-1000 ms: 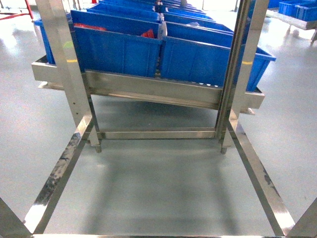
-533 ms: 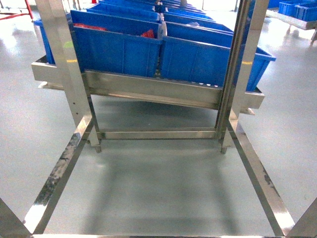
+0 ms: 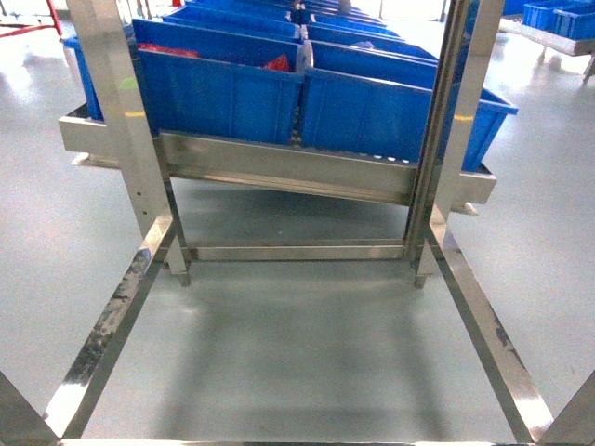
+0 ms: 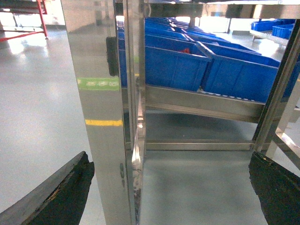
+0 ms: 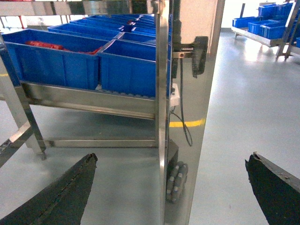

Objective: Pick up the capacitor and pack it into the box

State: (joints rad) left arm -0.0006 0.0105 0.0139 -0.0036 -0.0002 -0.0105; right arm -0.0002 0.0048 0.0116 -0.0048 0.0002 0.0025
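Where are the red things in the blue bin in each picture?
Head view: the red things lie in the front left blue bin, upper left of the picture.
Left wrist view: only a small red bit shows, upper middle, above a bin's rim.
Right wrist view: they lie in the leftmost bin, upper left.
Shared landmark: the slanted steel shelf rail under the front bins shows in all three.

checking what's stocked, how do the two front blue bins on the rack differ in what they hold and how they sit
The front left bin shows red items over its rim; no contents are visible in the front right bin. In the head view the left bin is partly hidden behind the left steel upright, while the right bin is partly hidden behind the right upright. Both are blue plastic, alike in shape, side by side on the sloped steel shelf.
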